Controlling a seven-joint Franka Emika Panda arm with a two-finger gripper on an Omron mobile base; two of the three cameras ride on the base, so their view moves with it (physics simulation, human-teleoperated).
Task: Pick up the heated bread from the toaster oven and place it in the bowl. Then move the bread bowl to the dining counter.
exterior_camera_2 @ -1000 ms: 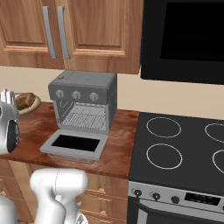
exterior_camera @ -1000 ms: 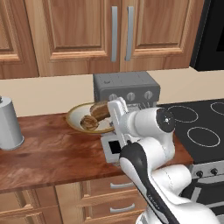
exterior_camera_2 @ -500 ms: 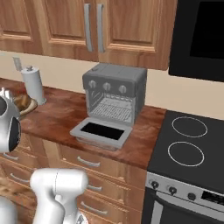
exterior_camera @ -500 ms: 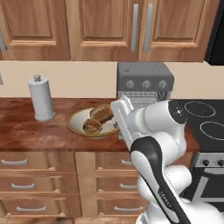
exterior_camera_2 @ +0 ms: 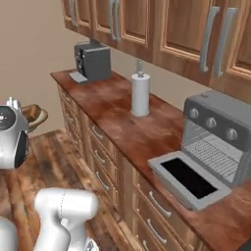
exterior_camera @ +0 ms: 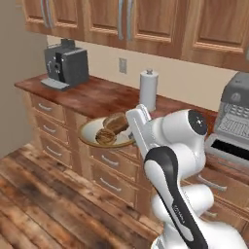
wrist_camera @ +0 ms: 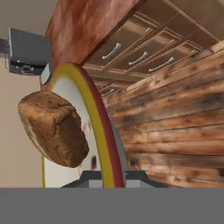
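I've got the gripper (exterior_camera: 132, 127) clamped on the rim of the bowl (exterior_camera: 92, 139), carrying it in the air in front of the worktop's drawers (exterior_camera: 109, 163), with the heated bread (exterior_camera: 104, 136) inside beside a bigger bread chunk (exterior_camera: 116, 122). Toaster oven (exterior_camera_2: 218, 137) sits door-down on the worktop.

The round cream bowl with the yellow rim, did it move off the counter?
Yes. The bowl now hangs past the wooden worktop's front edge, above the floor.

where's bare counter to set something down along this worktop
Free: the wooden worktop between the coffee machine and the paper towel roll, and from the roll to the toaster oven. Crowded: in front of the oven, where its open door covers the counter.
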